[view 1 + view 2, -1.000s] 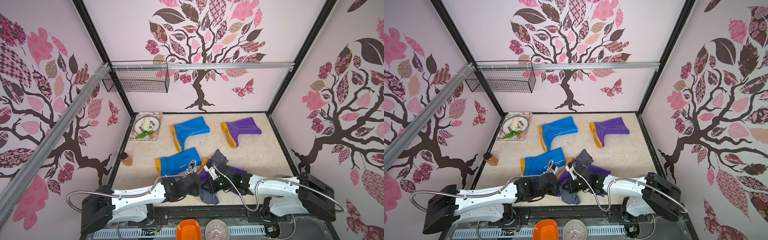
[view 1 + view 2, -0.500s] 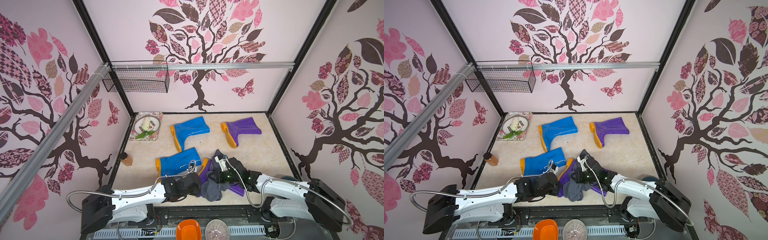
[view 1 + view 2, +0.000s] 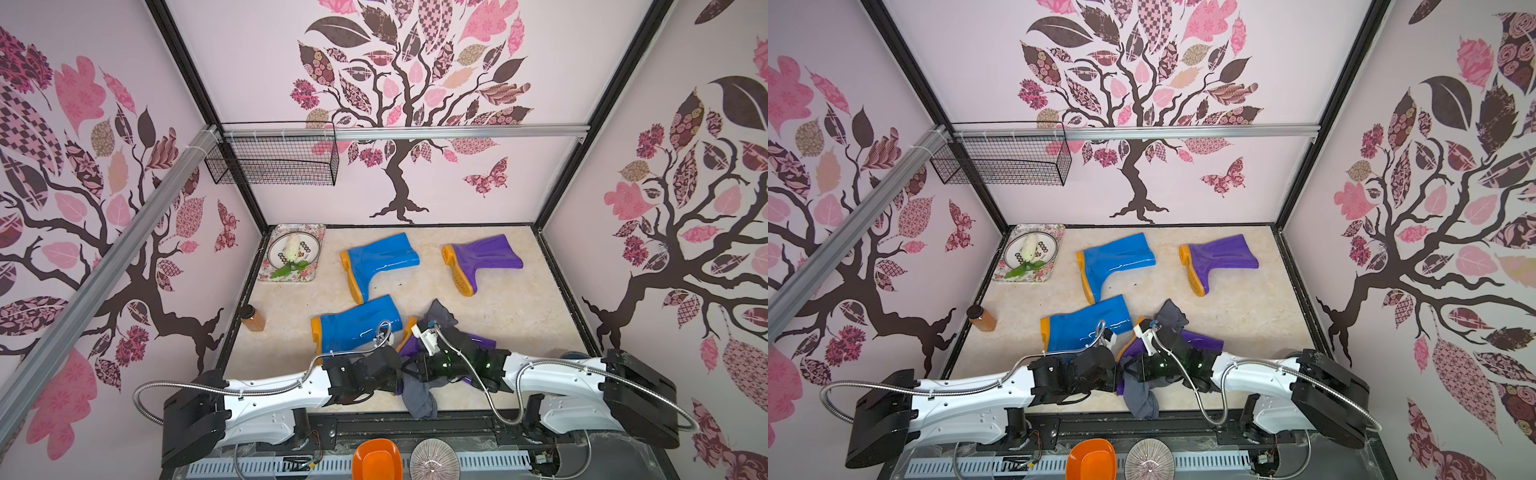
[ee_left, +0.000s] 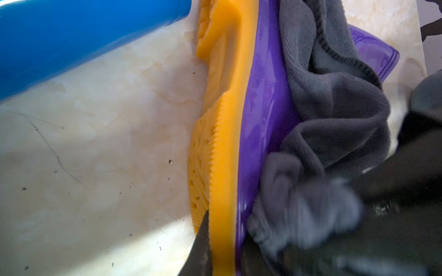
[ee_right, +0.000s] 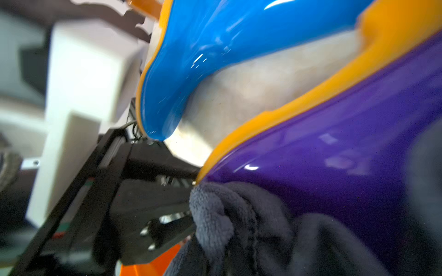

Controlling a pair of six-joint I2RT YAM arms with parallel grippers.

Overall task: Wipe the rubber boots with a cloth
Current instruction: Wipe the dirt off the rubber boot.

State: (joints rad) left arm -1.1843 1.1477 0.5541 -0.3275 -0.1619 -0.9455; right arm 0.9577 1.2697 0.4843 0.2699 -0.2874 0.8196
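**Stroke returns to the front rail**

My right claw (image 3: 415,368) is clamped on a bunch of the soft dark grey fabric cloth (image 3: 419,399). The cloth drapes over the glossy purple rubber boot (image 3: 482,343) that lies on its side nearest the front rail. Half a second ago this arm was swung further up the boot, with the cloth spread broader over it. Now it is back low by the rail, much as it was a second ago. I read that as one pass out and back, so this boot is mid-wipe.

My left claw (image 4: 224,248) has not moved. One finger sits on each side of the boot's orange-yellow sole (image 4: 222,119), pinning it.

The far purple boot (image 3: 484,257), the far bright blue boot (image 3: 382,259) and the near bright blue boot (image 3: 357,324) lie clear of the cloth. I judge they are still to be wiped.

The black wire basket (image 3: 274,162) on the back wall shows nothing inside. The floral tray (image 3: 318,232) holds a patterned plate (image 3: 313,249) with a white item (image 3: 291,247) and green leaves (image 3: 286,269) on it. The orange bowl (image 3: 377,459) and the ribbed pale dish (image 3: 434,461) below the rail look bare.
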